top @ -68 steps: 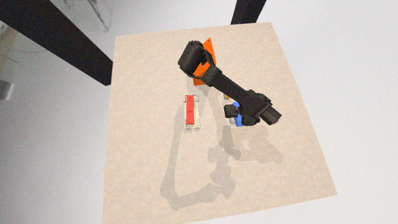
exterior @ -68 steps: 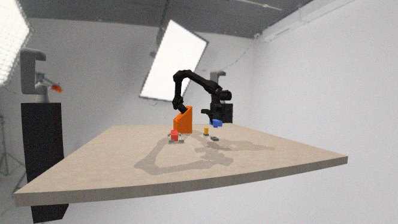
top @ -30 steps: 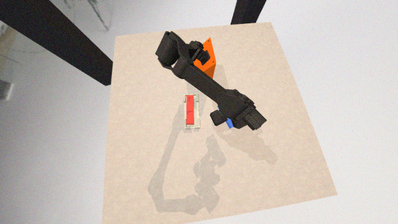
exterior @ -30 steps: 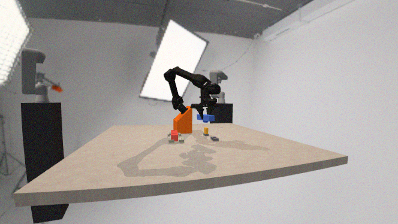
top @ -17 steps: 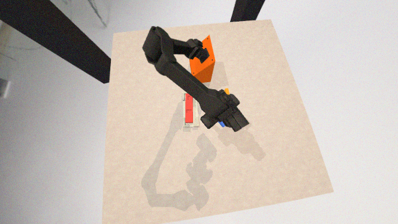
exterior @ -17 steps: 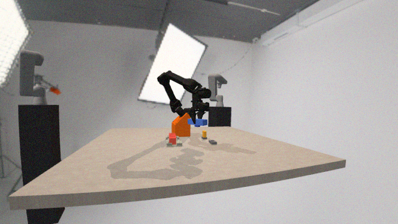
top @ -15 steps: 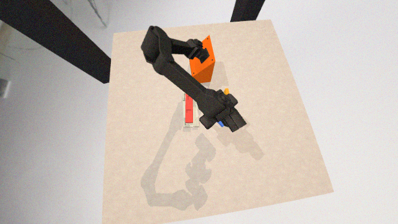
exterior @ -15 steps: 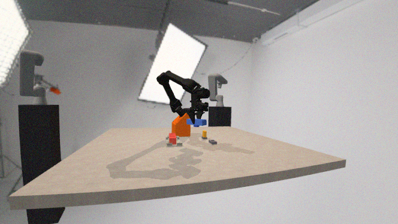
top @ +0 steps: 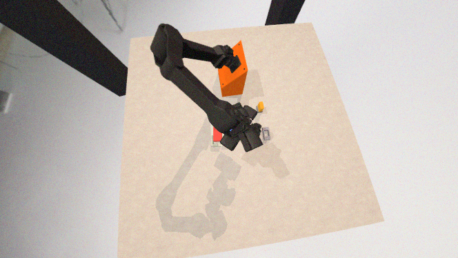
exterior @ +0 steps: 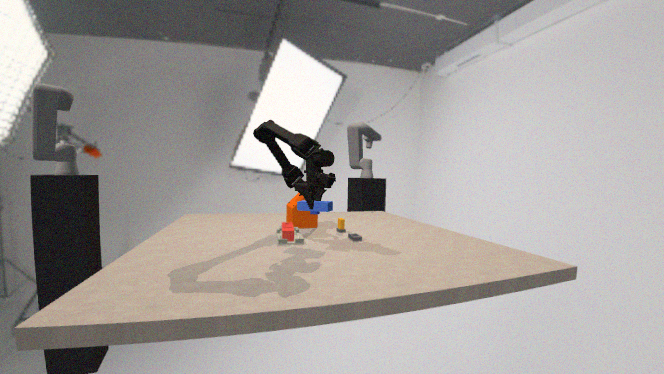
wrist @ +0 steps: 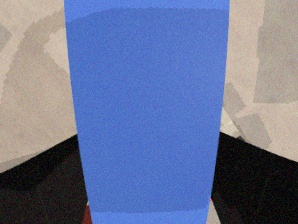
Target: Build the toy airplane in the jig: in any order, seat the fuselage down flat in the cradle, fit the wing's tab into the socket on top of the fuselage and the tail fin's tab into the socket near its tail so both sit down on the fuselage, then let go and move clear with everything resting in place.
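Note:
The red fuselage [top: 217, 134] [exterior: 288, 232] lies in the pale jig [top: 215, 145] [exterior: 297, 241]; in the top view the arm hides its rear part. My gripper [exterior: 312, 204] [wrist: 146, 137] is shut on the blue wing [exterior: 325, 205] [wrist: 148, 100]. It holds the wing level, well above the table, a little to the right of the fuselage in the exterior view. A small tab shows under the wing there. The wing hides most of the wrist view. The yellow tail fin [top: 261, 106] [exterior: 341, 223] stands upright in a small dark holder, apart from the jig.
A small grey holder [top: 266, 134] [exterior: 355, 237] with an opening in its top lies near the tail fin. The orange block [top: 234, 84] [exterior: 303, 219] stands at the arm's base, behind the jig. The wooden table [top: 310, 190] [exterior: 400, 270] carries the arm's shadows.

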`<act>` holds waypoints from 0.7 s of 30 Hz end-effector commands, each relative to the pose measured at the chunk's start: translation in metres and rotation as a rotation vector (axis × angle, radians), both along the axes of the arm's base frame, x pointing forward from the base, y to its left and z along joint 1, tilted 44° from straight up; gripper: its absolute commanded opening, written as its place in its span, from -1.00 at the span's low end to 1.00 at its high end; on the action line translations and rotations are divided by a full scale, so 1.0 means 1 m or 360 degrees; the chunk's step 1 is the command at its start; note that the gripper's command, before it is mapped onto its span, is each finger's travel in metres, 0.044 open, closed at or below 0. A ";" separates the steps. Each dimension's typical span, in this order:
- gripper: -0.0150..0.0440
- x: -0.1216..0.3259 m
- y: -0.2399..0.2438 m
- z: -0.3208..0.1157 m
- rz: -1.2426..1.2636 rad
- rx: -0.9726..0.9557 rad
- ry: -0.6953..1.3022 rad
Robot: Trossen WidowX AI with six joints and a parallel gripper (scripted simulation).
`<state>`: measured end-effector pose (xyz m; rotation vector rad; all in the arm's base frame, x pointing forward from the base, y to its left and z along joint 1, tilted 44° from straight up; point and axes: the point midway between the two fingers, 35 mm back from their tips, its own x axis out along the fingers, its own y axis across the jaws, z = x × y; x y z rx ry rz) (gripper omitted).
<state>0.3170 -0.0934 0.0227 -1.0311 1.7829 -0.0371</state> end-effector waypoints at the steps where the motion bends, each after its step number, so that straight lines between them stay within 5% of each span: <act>1: -0.49 -0.007 -0.010 0.007 0.0089 0.0000 0.0074; 21: -0.49 -0.045 -0.053 0.035 0.0503 0.0024 0.0461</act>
